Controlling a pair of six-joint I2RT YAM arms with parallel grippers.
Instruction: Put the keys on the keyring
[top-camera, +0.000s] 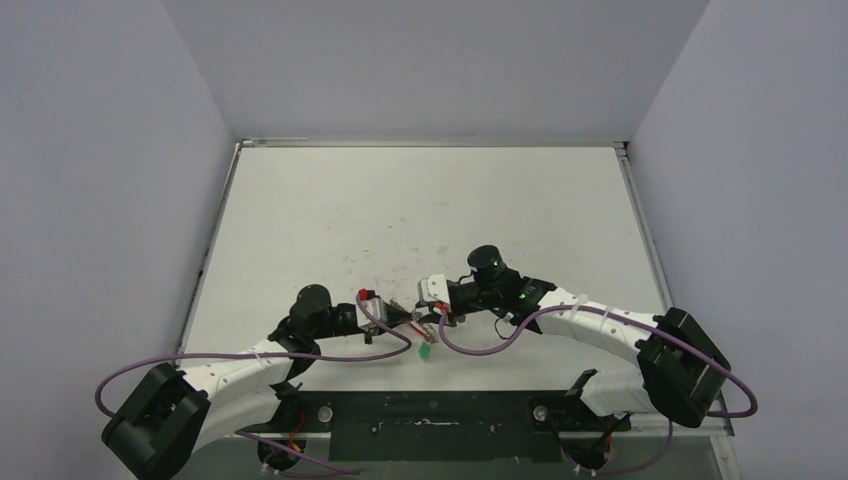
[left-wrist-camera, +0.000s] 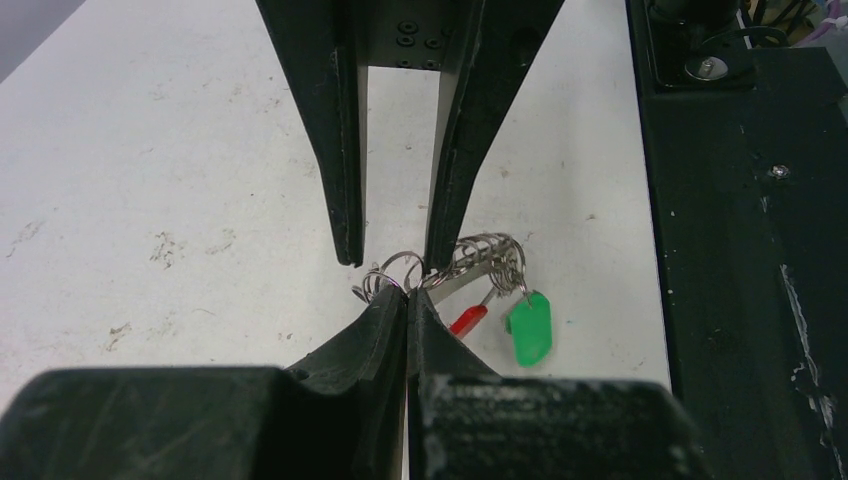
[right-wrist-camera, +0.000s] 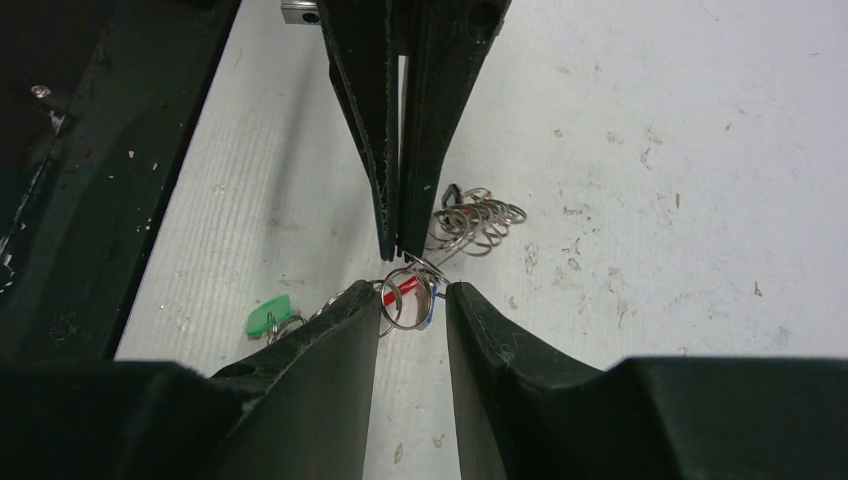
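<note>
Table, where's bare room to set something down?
Crowded at front centre: left gripper and right gripper meet at the keyring beside the green key. Beyond them, the table is bare to its far edge.

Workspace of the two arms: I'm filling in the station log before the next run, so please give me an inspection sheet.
Surface: white table, scuffed and speckled with dark marks.
Job's things: keyring, a tangle of silvery coils, lies by the claw tips; green key hangs from it; red-headed key by the coils.
Clutter: none seen.
Claws: left claw shut, seemingly pinching a keyring loop; right claw open, fingers either side of that loop.
Cables: purple cables loop off both arms; one sags near the keys.
Surroundings: grey walls; black base plate at the near edge.
</note>
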